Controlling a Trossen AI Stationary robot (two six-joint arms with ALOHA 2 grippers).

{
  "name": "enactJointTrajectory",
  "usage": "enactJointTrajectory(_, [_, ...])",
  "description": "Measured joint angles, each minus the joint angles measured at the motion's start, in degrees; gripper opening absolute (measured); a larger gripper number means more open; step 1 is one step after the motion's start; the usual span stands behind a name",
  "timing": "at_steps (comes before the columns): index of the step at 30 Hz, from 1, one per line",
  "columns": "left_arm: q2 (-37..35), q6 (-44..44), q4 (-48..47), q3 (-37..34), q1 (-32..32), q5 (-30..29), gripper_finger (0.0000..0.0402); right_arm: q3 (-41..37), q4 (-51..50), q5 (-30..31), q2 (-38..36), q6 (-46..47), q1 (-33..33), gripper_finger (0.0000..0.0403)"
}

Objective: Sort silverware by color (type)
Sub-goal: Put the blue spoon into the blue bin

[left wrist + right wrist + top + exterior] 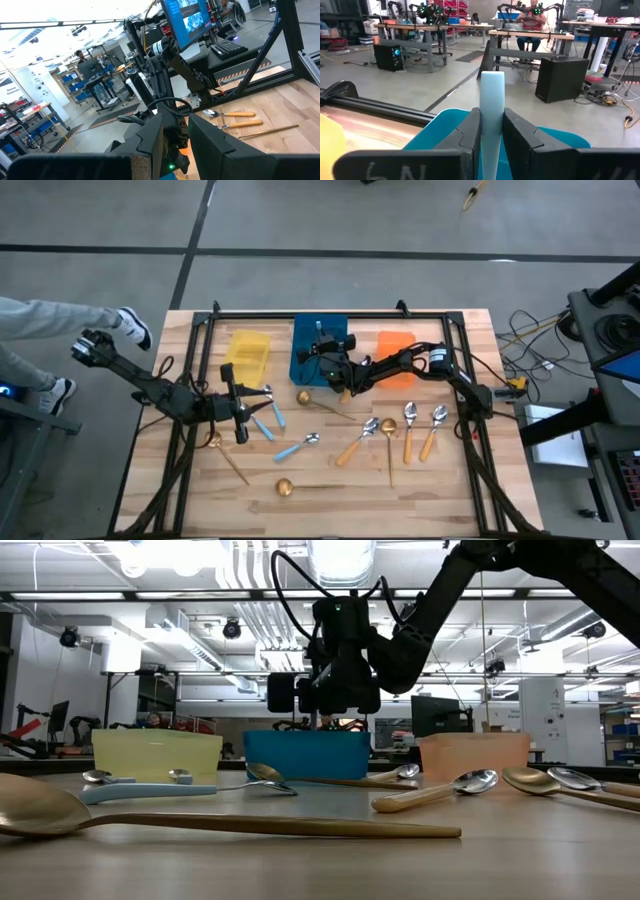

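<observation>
Right claw (490,137) clamps a light-blue spoon handle (491,100) upright over the blue bin (318,345), lined up for its colour's drop. Left claw (175,137) waits empty, slightly parted, near the yellow bin (247,353).

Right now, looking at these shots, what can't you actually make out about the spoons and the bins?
- Bowl of the light-blue-handled spoon held by the right gripper: right wrist view, hidden behind the fingers.
- Contents of the blue bin: high view, the right arm covers its middle; low view, its wall blocks the inside.
- Whether the left gripper holds anything: left wrist view, gap is dark.
</observation>
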Motion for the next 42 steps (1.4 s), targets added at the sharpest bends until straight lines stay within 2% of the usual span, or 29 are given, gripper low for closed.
enactJointTrajectory(16, [0.0,0.0,0.0,0.0,0.0,0.0,0.0075,0.1,-1.6,0.4,0.0,-1.6,0.4,0.0054])
enactJointTrajectory(27, [0.0,0.0,0.0,0.0,0.0,0.0,0.0075,0.1,-3.5,0.2,-0.1,5.1,1.3,0.0055])
enactJointTrajectory(42, [0.1,0.0,0.0,0.0,0.0,0.0,0.0075,0.1,-6.3,0.6,-0.2,6.9,2.1,0.0055])
